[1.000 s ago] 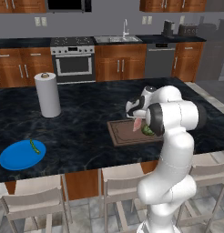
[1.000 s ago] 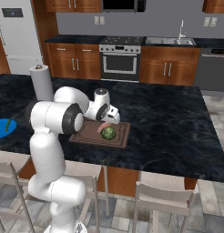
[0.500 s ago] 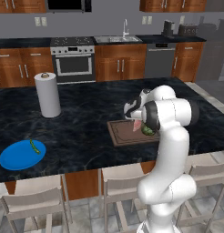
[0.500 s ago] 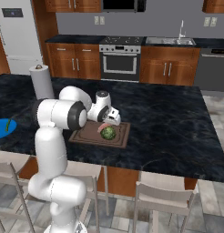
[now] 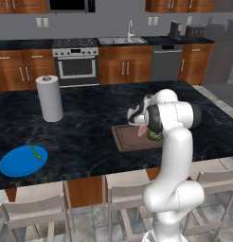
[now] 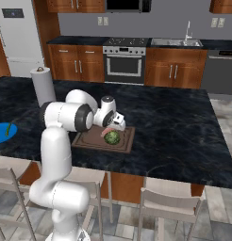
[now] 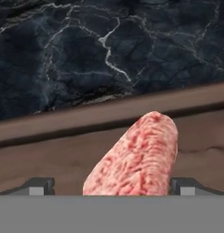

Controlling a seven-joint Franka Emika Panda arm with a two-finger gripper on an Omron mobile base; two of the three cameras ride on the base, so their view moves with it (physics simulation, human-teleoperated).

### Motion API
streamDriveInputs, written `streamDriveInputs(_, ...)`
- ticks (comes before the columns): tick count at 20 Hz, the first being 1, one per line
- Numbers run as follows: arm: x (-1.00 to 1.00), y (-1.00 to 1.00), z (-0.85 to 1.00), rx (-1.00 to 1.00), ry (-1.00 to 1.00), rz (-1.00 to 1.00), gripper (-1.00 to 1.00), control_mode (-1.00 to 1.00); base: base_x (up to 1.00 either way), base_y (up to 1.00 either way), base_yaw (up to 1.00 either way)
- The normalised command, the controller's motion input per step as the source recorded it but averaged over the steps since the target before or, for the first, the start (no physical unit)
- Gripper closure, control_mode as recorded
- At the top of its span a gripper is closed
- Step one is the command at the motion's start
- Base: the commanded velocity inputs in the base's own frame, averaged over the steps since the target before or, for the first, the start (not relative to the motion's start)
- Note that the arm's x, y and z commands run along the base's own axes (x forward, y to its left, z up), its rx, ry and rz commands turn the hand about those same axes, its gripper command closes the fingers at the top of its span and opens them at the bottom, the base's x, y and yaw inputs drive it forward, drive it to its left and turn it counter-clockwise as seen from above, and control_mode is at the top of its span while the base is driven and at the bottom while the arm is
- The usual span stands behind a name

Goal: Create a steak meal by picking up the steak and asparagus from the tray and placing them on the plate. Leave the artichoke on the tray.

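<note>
Dark counter (image 5: pixel 90 123): one steak (image 7: pixel 136 159), one artichoke (image 6: pixel 112 138), one asparagus (image 5: pixel 35 152).

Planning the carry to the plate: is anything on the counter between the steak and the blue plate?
Nothing visible blocks it. From the steak at the gripper over the tray, bare dark counter runs to the plate. The paper towel roll stands further back. The asparagus already lies on the plate.

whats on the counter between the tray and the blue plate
Nothing: in the left base view the dark marble counter is bare between the tray and the plate, where the asparagus already lies.
</note>
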Motion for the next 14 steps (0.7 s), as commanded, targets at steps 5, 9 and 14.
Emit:
streamDriveInputs(5,0.15,0.0,-0.21,0.0,0.02,0.0,-1.0,-1.0,0.0,0.0,0.0)
streamDriveInputs(9,0.04,0.0,-0.13,0.0,0.02,0.0,1.0,-1.0,0.0,0.0,0.0)
streamDriveInputs(14,0.0,0.0,0.0,0.0,0.0,0.0,1.0,-1.0,0.0,0.0,0.0)
